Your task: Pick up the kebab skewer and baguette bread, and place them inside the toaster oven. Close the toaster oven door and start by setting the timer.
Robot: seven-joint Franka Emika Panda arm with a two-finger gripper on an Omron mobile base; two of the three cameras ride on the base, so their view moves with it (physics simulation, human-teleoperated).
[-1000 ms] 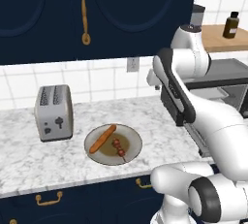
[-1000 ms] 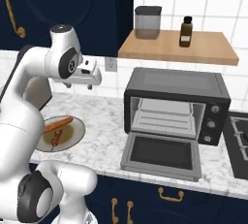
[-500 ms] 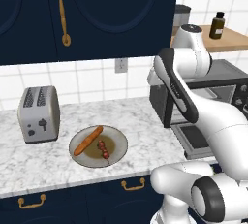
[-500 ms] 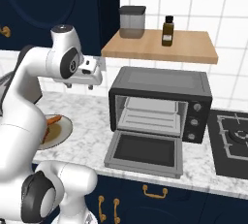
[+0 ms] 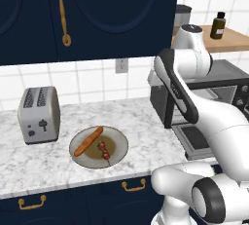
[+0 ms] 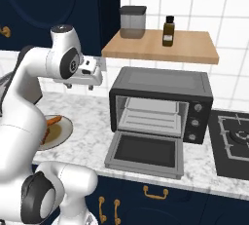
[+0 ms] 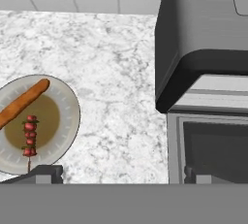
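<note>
Your gripper [image 6: 79, 85] hangs high over the counter with its jaws spread wide and nothing between them.

The kebab skewer [image 5: 103, 151] and the baguette bread [image 5: 88, 141] share the plate [image 5: 119, 140], which sits on the marble between the silver toaster [image 5: 38, 114] and the toaster oven [image 6: 161, 103]. In the hand view the skewer [image 7: 30, 136] lies at about 8 o'clock, with the baguette [image 7: 22, 103] just above it at 9.

Expect both to be light. The skewer is thin and lies low on the plate, so I'd close across the meat chunks near the middle (the bare stick probably gives the pads little to bite on). The baguette looks stiff and finger-shaped; take it across its width at mid-length so it doesn't tip.

The two pieces lie close, almost touching at one end, so come straight down. The toaster oven door [image 6: 144, 152] already hangs open and flat toward you, leaving the cavity free, but it reaches nearly to the counter edge; keep your approach above it.
</note>
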